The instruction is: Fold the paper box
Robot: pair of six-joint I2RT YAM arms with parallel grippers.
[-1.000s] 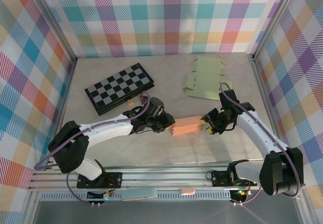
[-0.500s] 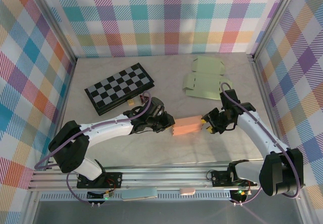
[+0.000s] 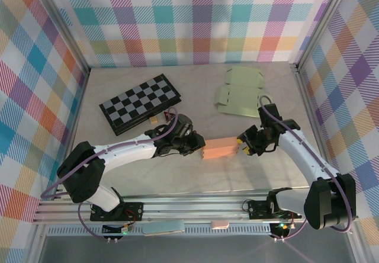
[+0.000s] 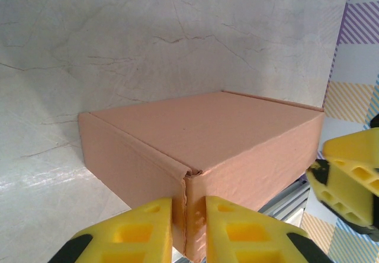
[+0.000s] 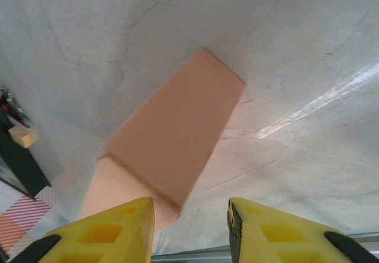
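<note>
The paper box (image 3: 220,148) is a closed salmon-coloured carton lying flat on the grey marbled table (image 3: 195,177), near the table's middle and between the 2 grippers. In the left wrist view the paper box (image 4: 207,150) presents 1 vertical corner seam toward the camera, with the lid panel flat on top. The left gripper (image 3: 200,147) is at the box's left end; its 2 yellow fingers (image 4: 145,227) are drawn in to a narrow gap and pinch that corner seam between them. The right gripper (image 3: 240,144) is at the box's right end. In the right wrist view its jaws are spread wide: the box (image 5: 172,138) runs away from the camera, its near end beside the left-hand finger (image 5: 100,233), and the other finger is clear of it over bare table. A black-and-white chessboard (image 3: 139,103) lies beyond the left arm, well apart from the box, with a small tan block (image 3: 153,121) just off its near edge. 1 flat pale green box blank lies at the far right of the table. Plaid walls (image 3: 195,20) enclose the workspace.
</note>
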